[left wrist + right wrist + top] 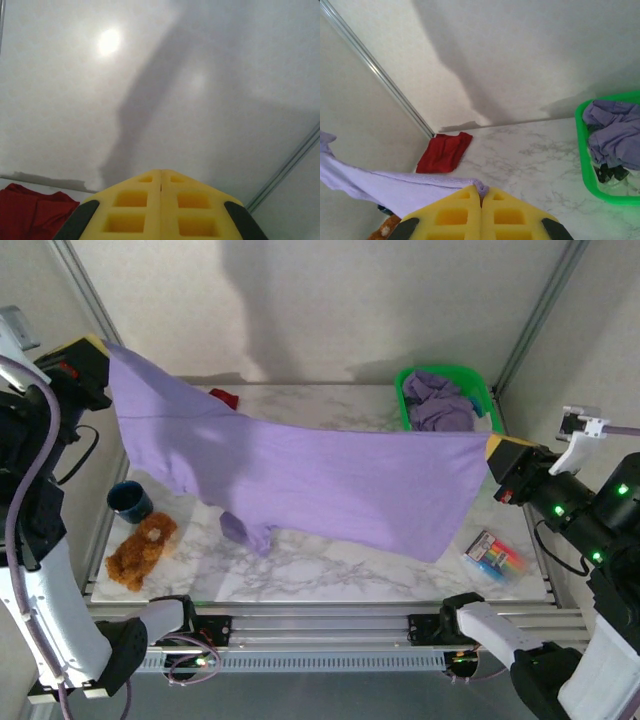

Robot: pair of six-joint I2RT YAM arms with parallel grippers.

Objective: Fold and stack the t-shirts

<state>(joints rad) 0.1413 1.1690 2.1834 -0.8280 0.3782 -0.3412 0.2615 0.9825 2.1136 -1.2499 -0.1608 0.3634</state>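
Hanging over the marble surface (330, 565), a lavender-purple cloth t-shirt (300, 480) is pinched at either end by the closed left claw (98, 345) and right claw (497, 450). A dark red t-shirt (224, 398) lies back-left; purple t-shirts (438, 405) fill a green plastic basket (478, 378).

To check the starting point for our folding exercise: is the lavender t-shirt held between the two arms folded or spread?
Spread: the lavender t-shirt hangs stretched wide between the left pincer and the right pincer, each shut on an edge.

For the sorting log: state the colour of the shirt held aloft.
The shirt is lavender purple; top external view shows it best.
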